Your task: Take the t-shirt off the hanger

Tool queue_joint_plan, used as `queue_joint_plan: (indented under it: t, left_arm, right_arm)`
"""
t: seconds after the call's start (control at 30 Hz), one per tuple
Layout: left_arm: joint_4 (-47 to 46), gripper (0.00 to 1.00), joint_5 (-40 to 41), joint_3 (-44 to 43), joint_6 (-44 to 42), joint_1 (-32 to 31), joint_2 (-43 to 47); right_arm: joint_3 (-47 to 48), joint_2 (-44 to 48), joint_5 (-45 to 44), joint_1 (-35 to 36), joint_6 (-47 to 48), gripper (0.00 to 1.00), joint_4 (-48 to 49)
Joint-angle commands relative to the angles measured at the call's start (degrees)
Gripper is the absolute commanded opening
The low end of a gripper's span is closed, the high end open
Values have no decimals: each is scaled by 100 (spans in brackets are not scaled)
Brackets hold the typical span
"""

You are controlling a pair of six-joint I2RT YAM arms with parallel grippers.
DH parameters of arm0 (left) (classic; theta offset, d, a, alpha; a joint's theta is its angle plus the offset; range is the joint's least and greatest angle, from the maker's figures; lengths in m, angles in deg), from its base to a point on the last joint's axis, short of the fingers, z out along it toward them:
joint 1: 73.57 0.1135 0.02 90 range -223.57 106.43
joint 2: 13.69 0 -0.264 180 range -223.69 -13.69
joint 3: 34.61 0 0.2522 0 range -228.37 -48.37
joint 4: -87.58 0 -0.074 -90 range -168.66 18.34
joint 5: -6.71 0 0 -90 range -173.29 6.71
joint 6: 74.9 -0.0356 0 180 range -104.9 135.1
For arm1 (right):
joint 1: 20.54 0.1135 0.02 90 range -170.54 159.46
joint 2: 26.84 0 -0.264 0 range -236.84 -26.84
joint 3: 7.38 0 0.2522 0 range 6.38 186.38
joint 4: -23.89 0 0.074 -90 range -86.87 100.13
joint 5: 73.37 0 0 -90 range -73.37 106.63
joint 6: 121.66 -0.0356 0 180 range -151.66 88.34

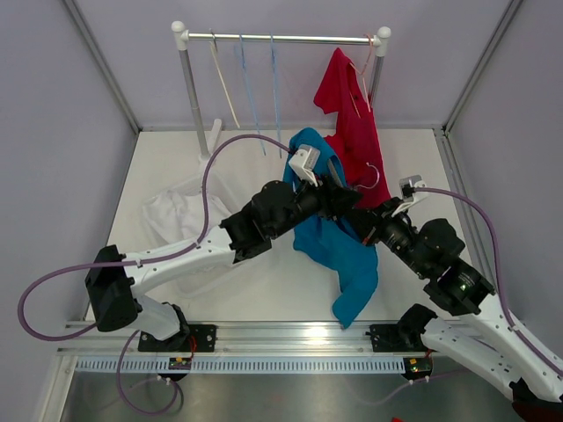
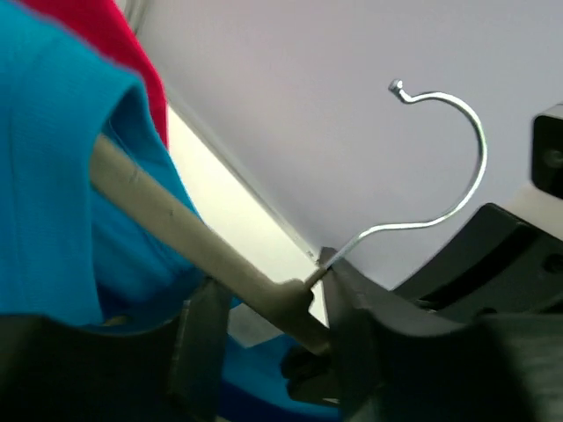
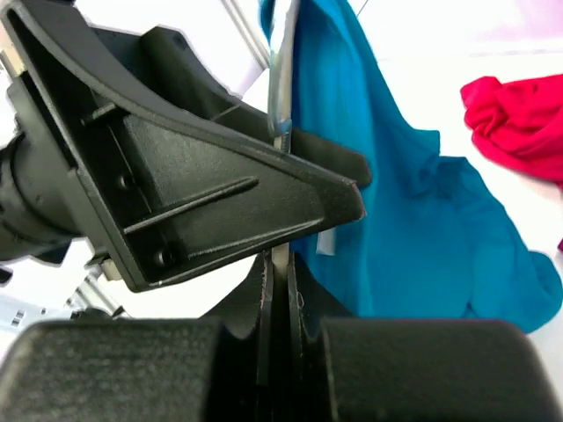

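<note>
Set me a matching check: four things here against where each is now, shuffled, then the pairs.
1 blue t-shirt
2 red t-shirt
3 white cloth
4 hanger

A lying on the table, left side
B gripped in the right tool
C hanging at the rail's right end
D draped over the hanger, mid-scene

Pairs: 1-D, 2-C, 3-A, 4-B

Red shirt [image 1: 352, 123] and white cloth [image 1: 171, 215] flank the blue t-shirt [image 1: 352, 264]; bare table [image 1: 264, 286] lies toward the near edge
</note>
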Motion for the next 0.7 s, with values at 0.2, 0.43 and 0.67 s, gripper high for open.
queue_joint_plan:
  t: [0.2,0.43,0.67]
  left_arm:
    - [-1189,0,525,621,-9,-22,887]
    - [-1584,0,262,1026,167,-22,1863]
    - [-1945,0,-142,929,456,-5,2128]
  right_arm:
    - [-25,150,573,450,17,32,307]
    - [-166,985,1601,459,-246,100,-466]
    - [-632,1047,1962,459,-387,98,-573]
